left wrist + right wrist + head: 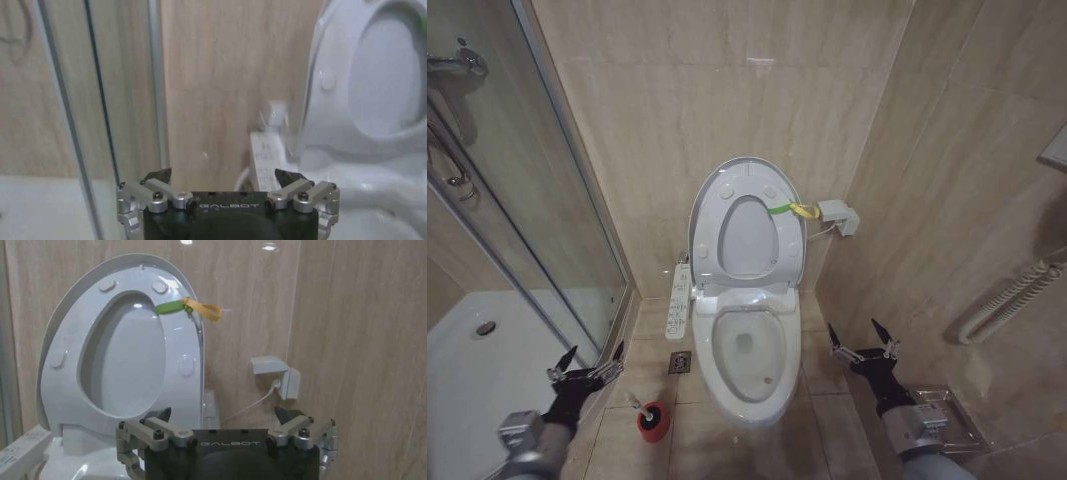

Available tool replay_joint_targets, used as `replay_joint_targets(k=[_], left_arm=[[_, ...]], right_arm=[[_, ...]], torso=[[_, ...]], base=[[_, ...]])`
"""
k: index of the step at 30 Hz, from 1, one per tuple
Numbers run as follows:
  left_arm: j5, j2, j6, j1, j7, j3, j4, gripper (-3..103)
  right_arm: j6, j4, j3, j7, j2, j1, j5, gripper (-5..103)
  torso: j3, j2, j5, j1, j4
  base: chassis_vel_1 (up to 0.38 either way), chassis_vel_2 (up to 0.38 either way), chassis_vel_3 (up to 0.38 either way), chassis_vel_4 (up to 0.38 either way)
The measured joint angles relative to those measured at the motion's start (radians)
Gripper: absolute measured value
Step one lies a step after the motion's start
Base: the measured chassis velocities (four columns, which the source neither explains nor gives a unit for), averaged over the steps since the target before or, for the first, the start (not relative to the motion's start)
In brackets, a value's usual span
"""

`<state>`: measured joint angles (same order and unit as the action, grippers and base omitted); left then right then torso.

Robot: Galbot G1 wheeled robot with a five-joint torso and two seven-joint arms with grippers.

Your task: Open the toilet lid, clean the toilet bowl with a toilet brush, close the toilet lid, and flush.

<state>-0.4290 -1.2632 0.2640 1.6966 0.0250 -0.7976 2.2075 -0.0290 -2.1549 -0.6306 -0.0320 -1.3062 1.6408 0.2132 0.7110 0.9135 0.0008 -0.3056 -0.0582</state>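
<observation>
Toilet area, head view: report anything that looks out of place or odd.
The toilet brush stands on the floor tiles left of the toilet bowl, its handle leaning but its red base upright. The green-and-yellow strap on the raised toilet lid is unusual.

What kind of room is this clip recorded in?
A small tiled bathroom, most likely in a home or hotel. A white toilet bowl stands against the wall with its toilet lid raised, a glass shower enclosure with a white tray is beside it, and a toilet brush stands on the floor.
</observation>
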Motion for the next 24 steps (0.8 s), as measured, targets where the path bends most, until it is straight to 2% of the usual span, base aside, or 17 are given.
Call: replay_joint_targets(k=[3,7,9,11,13,19,24], left_arm=[[-0.01,0.01,-0.01,-0.001,0.016,0.005,-0.051,100],[0.01,0.012,-0.035,-0.01,0.013,0.03,-0.098,100],[0.058,0.011,-0.11,-0.02,-0.012,0.059,-0.141,100],[0.078,0.011,-0.123,-0.025,-0.021,0.064,-0.153,100],[0.122,-0.007,-0.155,-0.029,-0.001,0.079,-0.171,100],[0.192,-0.04,-0.189,-0.028,-0.002,0.149,-0.208,100],[0.195,-0.063,-0.208,-0.035,-0.023,0.197,-0.244,100]], right_arm=[[0.0,0.0,0.0,0.0,0.0,0.0,0.0,100],[0.0,0.0,0.0,0.0,0.0,0.0,0.0,100],[0.0,0.0,0.0,0.0,0.0,0.0,0.0,100],[0.0,0.0,0.0,0.0,0.0,0.0,0.0,100],[0.0,0.0,0.0,0.0,0.0,0.0,0.0,100],[0.0,0.0,0.0,0.0,0.0,0.0,0.0,100],[0.0,0.0,0.0,0.0,0.0,0.0,0.0,100]], torso=[[0.0,0.0,-0.0015,0.0,-0.0007],[0.0,0.0,-0.0011,0.0,-0.0006],[0.0,0.0,-0.001,0.0,-0.0004],[0.0,0.0,-0.0011,0.0,-0.0005],[0.0,0.0,-0.0009,0.0,-0.0004],[0.0,0.0,-0.0008,0.0,-0.0005],[0.0,0.0,-0.0007,0.0,-0.0004]], base=[[0.0,0.0,0.0,0.0],[0.0,0.0,0.0,0.0],[0.0,0.0,0.0,0.0],[0.0,0.0,0.0,0.0],[0.0,0.0,0.0,0.0],[0.0,0.0,0.0,0.0],[0.0,0.0,0.0,0.0]])
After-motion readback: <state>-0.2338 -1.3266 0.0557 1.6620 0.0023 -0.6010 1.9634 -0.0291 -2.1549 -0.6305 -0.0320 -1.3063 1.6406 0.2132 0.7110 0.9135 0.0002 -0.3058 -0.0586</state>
